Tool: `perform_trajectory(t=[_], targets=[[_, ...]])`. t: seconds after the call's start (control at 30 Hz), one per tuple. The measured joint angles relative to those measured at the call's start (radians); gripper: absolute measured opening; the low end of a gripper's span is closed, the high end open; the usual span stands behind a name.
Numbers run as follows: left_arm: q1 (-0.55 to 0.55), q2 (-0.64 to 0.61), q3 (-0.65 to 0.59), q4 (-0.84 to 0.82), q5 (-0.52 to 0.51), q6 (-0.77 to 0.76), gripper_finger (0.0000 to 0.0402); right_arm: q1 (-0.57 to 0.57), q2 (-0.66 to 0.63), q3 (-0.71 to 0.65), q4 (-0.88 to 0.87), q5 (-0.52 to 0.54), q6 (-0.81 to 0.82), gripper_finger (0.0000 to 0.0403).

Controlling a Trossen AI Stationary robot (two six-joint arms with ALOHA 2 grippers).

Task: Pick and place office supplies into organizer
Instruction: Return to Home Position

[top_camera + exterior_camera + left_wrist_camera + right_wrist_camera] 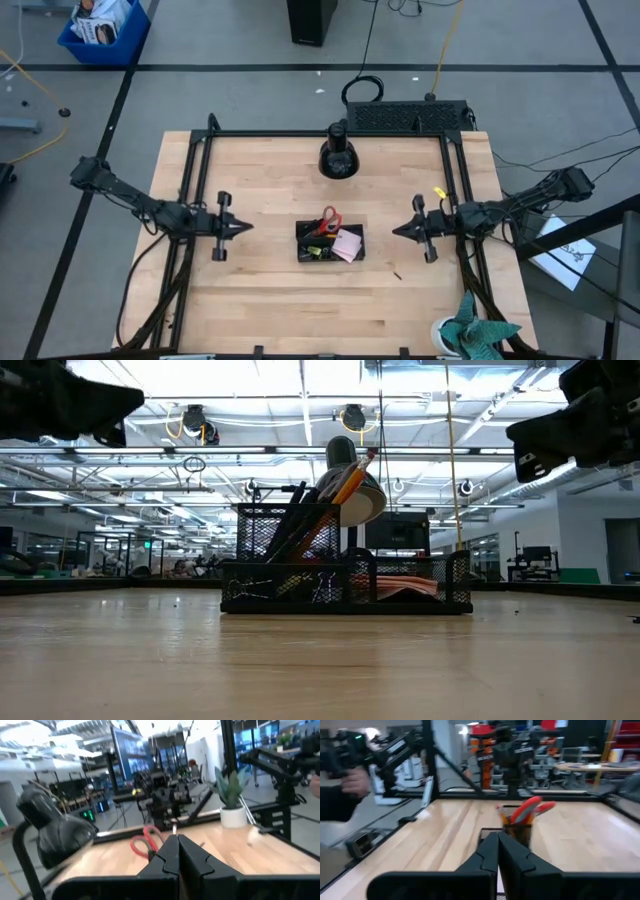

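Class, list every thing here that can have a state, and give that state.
organizer, upright on the table, filled
red-handled scissors, standing handles-up in the organizer
orange pencils, leaning in its tall section
pink sticky-note pad, lying inside the organizer
left gripper, shut, empty
right gripper, shut, empty

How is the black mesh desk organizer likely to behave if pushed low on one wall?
Probably light: the desk organizer has see-through mesh walls. It would likely slide rather than tip, its base being long and low on the smooth wooden table. The pencils and scissors leaning in its tall section might rattle or shift.
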Motion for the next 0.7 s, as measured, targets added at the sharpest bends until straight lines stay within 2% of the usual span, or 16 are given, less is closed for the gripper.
perform_trajectory(t=[0.37,0.57,0.7], targets=[[0.0,0.0,0.0,-0.097,-0.023,-0.088,0.0,-0.07,0.0,0.0,-0.011,0.002,0.023,0.0],[0.0,0.001,0.0,-0.232,-0.027,-0.195,0.0,-0.162,0.0,0.0,-0.009,-0.096,0.025,0.0],[-0.005,0.001,0.0,-0.252,-0.086,-0.22,0.0,-0.215,-0.01,0.0,0.001,-0.132,0.024,0.0]])
